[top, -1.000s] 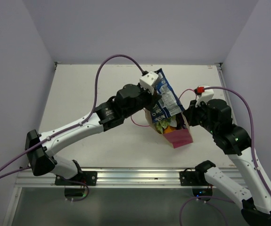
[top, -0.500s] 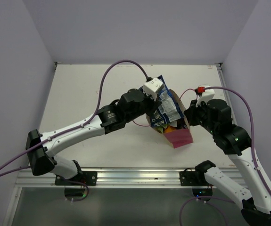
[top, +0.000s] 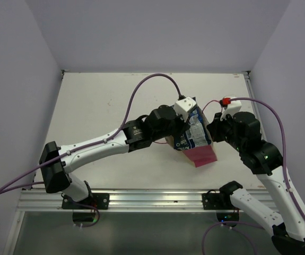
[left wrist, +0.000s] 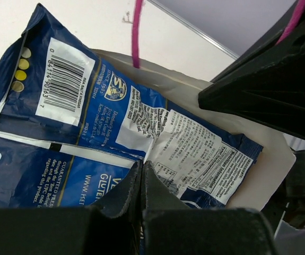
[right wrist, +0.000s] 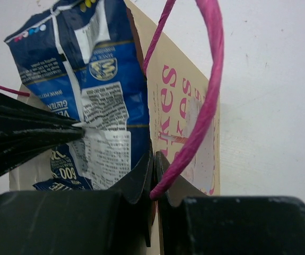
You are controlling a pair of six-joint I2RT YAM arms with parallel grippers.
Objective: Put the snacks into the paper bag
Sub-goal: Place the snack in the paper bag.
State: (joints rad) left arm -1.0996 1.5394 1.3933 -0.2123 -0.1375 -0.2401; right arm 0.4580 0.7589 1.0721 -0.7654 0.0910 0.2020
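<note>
Top external: high behind arm bases (top: pixel 83 201), facing down. Left wrist: close behind left fingers (left wrist: pixel 121 194), blue packet (left wrist: pixel 88 133) at tips. Right wrist: close behind right fingers (right wrist: pixel 137 178), paper bag (right wrist: pixel 179 58) at tips. All share both.

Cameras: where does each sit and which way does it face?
Top external: above and behind the bases, looking down at the table; both arms meet at the paper bag.
Left wrist: on the left arm, looking along the left gripper, shut on the dark blue packet.
Right wrist: looking along the right gripper, shut on the bag's rim.
Wrist views share packet and bag.
</note>
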